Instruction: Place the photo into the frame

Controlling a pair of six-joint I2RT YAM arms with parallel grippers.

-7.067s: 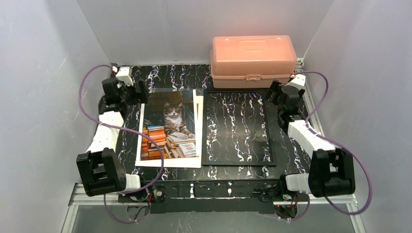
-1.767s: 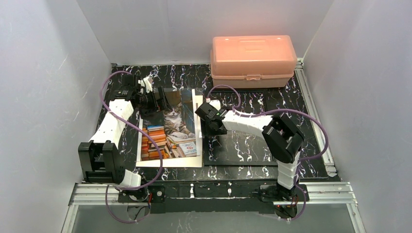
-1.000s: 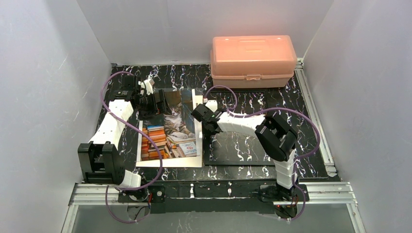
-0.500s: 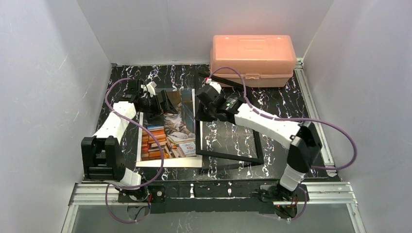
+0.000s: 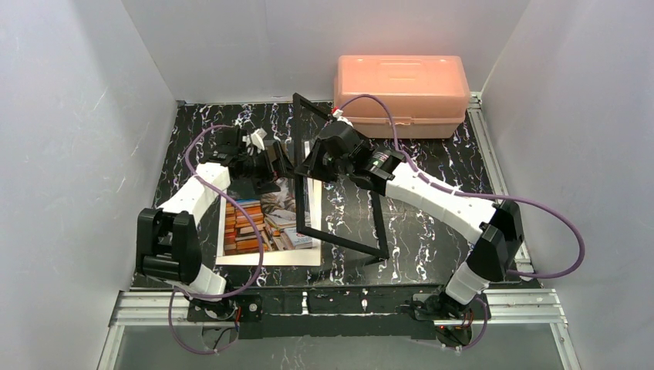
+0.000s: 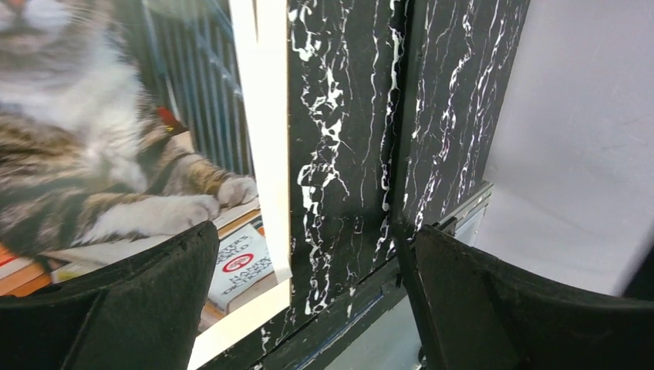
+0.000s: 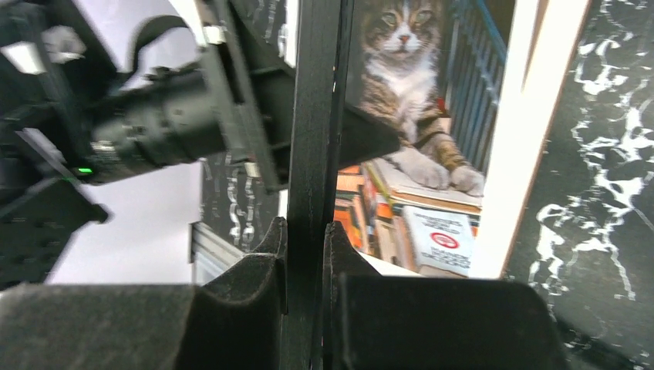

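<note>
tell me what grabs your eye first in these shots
The thin black rectangular picture frame is tipped steeply up mid-table, pinched at a rail by the right arm's fingers. Left of it the white-bordered cat photo lies flat on the black marbled table, with the left arm's open fingers above its far part. A pink plastic box sits at the far edge.

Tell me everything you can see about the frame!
The frame is a thin black rectangle, and you can see the table right through its middle. It stands tipped up steeply on one side. The right gripper is shut on its high long edge, while the opposite edge sits low by the table. The photo lies beside it, not inside.
</note>
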